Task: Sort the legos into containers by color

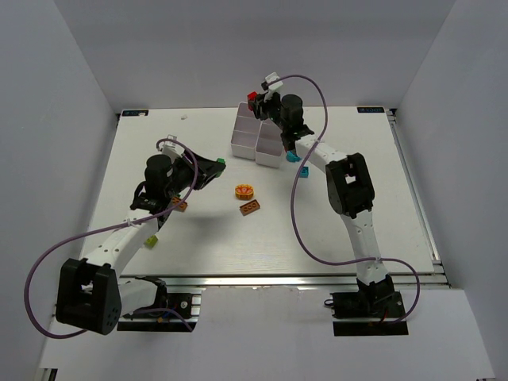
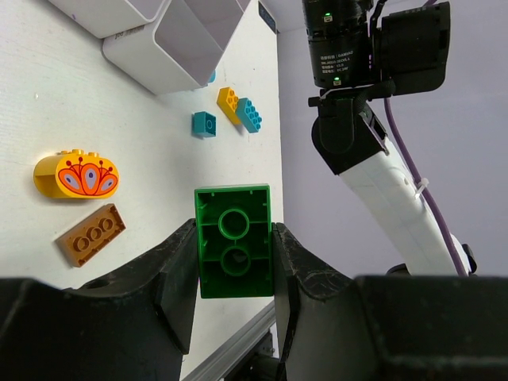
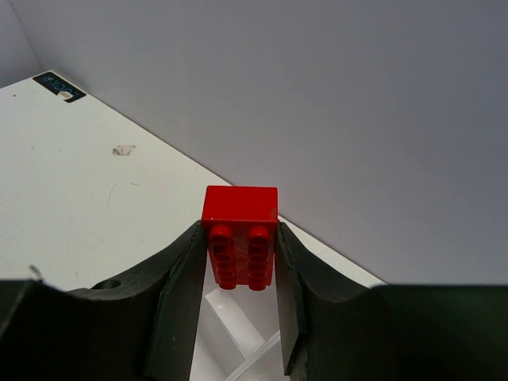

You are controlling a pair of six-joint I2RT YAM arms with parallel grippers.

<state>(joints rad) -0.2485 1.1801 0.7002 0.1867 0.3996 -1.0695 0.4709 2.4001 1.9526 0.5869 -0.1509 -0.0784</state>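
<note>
Two bricks pinched, red lego (image 3: 240, 208) in my right gripper (image 3: 240, 248) above the containers (image 1: 267, 155), green lego (image 2: 234, 238) in my left gripper (image 2: 234, 258) (over bare table (image 1: 222, 238)), and an off-centre release could land red in the wrong bin.

Glossy, smooth plastic: the green brick (image 2: 234, 250) and red brick (image 3: 240, 230). The bins (image 2: 171, 48) are smooth white plastic. The bench (image 1: 238, 246) is matt white, faintly scuffed.

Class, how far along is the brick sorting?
Done: unclear; bins' insides barely show. In hand: green brick in left end effector, red brick in right end effector, by the bins. Left: brown brick, yellow brick, cyan brick, lime brick on the table.
</note>
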